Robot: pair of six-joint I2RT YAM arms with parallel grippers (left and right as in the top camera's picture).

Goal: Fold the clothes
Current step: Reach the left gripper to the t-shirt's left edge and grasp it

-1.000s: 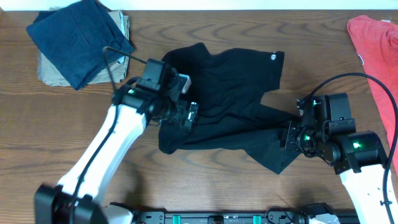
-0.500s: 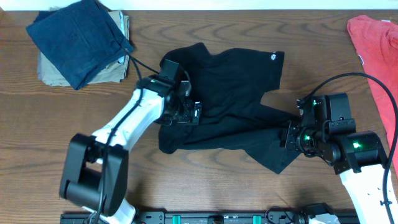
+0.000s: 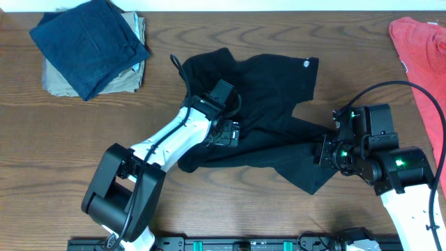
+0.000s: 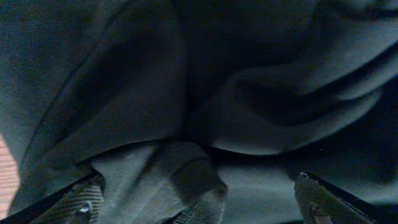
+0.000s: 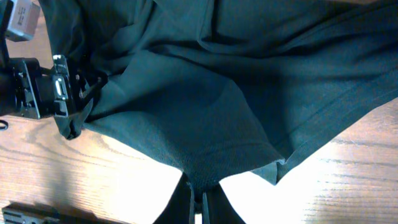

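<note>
Left hand [image 3: 229, 132] spread wide, right hand [image 5: 196, 194] pinched closed

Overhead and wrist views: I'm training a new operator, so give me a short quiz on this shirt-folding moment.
1. True or false: the right hand is shut on an edge of the black T-shirt.
2. In the overhead view, the red garment lies: A far right, B centre, C far left.
3. Fill in: the left hand, over the T-shirt, has its jaws ___.
Key: 1 true; 2 A; 3 open.
</note>
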